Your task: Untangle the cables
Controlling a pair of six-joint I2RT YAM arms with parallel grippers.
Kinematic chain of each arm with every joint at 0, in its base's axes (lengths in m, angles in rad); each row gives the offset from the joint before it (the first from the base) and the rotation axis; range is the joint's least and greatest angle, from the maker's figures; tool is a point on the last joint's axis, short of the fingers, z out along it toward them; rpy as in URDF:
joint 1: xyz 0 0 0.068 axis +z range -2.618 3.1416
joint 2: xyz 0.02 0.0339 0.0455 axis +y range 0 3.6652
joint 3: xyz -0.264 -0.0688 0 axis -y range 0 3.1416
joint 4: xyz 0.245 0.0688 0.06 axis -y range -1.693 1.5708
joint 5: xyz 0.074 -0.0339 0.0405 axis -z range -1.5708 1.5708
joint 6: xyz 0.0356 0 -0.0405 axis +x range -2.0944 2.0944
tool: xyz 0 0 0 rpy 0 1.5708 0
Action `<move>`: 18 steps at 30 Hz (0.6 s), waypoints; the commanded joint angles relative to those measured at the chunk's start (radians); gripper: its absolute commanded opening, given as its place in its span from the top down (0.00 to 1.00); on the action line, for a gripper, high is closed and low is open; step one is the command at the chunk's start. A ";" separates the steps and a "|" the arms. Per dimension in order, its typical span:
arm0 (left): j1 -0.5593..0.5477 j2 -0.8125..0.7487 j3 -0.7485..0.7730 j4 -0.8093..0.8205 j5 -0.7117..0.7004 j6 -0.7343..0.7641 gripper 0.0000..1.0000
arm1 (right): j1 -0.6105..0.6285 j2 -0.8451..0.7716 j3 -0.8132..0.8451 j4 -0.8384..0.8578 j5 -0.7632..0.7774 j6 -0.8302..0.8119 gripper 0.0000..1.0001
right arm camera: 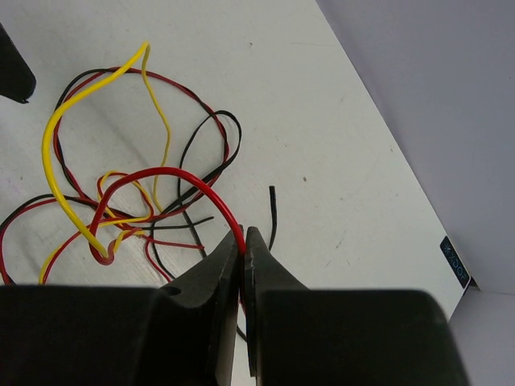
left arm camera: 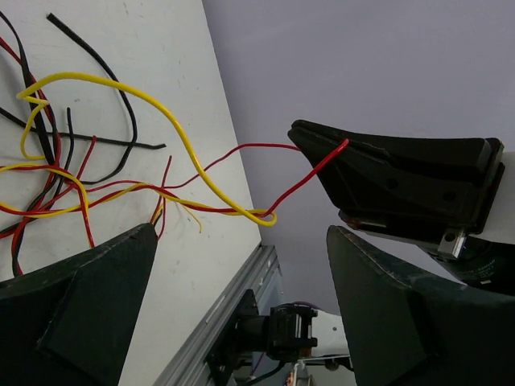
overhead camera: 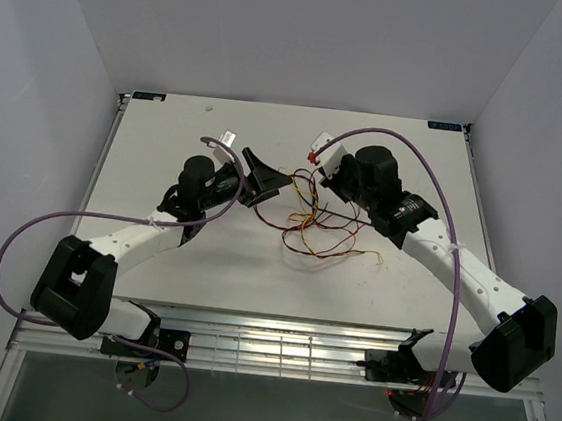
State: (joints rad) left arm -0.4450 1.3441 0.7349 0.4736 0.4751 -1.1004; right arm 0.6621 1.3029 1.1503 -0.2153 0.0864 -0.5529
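Pinching one red wire (right arm camera: 161, 170) between clenched fingertips, my right gripper (right arm camera: 244, 235) holds the strand just where it arches up out of the cables (overhead camera: 318, 224). My left gripper (left arm camera: 241, 233) stands spread wide and grasps nothing. Right wrist view: the red wire rises from my jaws, curves over, and drops into a small knot where a yellow wire (right arm camera: 48, 141) loops around it. A black wire (right arm camera: 272, 211) ends loose just beside my fingertips, and the remaining strands lie flat on the table (right arm camera: 346, 145). Left wrist view: the same red wire runs from the tip of my right gripper down to a narrow loop of the yellow wire, and that loop sits between my open left fingers, apart from both of them. The rest of the bundle lies beyond it on the table. Top view: the cables lie between my two grippers, just to the right of the left one and on the near side of the right one, with strands trailing toward the near edge. Step in hand, as I judge it: freeing the red wire from the yellow loop that hooks it. The next move calls for my left gripper to close on the yellow wire at that crossing and draw it away while my right keeps its pinch. Strands this thin could slip from the pads or tighten the knot if pulled along the wrong line.
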 commanded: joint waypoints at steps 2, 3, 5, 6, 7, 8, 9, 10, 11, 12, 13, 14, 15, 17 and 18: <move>-0.023 0.047 0.053 0.037 -0.013 -0.087 0.02 | 0.019 -0.016 0.037 0.063 0.036 0.033 0.92; -0.030 0.058 0.061 0.037 -0.019 -0.090 0.02 | 0.024 -0.024 0.034 0.065 0.033 0.030 0.92; -0.052 0.081 0.080 0.037 -0.050 -0.104 0.02 | 0.042 -0.033 0.019 0.073 0.036 0.022 0.92; -0.055 0.089 0.084 0.037 -0.061 -0.110 0.02 | 0.045 -0.040 0.003 0.083 0.039 0.021 0.92; -0.058 0.093 0.089 0.037 -0.069 -0.119 0.02 | 0.048 -0.045 -0.004 0.086 0.039 0.021 0.92; -0.061 0.105 0.093 0.037 -0.090 -0.131 0.02 | 0.056 -0.047 -0.009 0.090 0.039 0.021 0.92; -0.061 0.112 0.100 0.037 -0.098 -0.142 0.03 | 0.057 -0.050 -0.012 0.091 0.038 0.021 0.92; -0.063 0.118 0.106 0.036 -0.102 -0.141 0.06 | 0.060 -0.050 -0.017 0.091 0.041 0.021 0.92; -0.066 0.127 0.110 0.037 -0.105 -0.145 0.10 | 0.063 -0.050 -0.017 0.093 0.044 0.021 0.92; -0.066 0.142 0.122 0.037 -0.112 -0.150 0.18 | 0.065 -0.050 -0.018 0.094 0.047 0.021 0.92; -0.067 0.150 0.133 0.037 -0.105 -0.144 0.24 | 0.067 -0.050 -0.020 0.099 0.058 0.021 0.92; -0.067 0.158 0.144 0.037 -0.096 -0.138 0.36 | 0.068 -0.050 -0.020 0.105 0.068 0.024 0.92; -0.067 0.170 0.164 0.037 -0.073 -0.130 0.67 | 0.068 -0.047 -0.018 0.108 0.081 0.028 0.92; -0.067 0.171 0.172 0.028 -0.059 -0.102 1.00 | 0.068 -0.048 -0.015 0.137 0.142 0.057 0.92; -0.067 0.156 0.170 0.019 -0.081 -0.098 1.00 | 0.068 -0.051 -0.014 0.152 0.176 0.062 0.92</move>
State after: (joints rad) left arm -0.5095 1.5284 0.8658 0.4927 0.4004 -1.2240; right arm 0.7269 1.2816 1.1309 -0.1638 0.1623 -0.5247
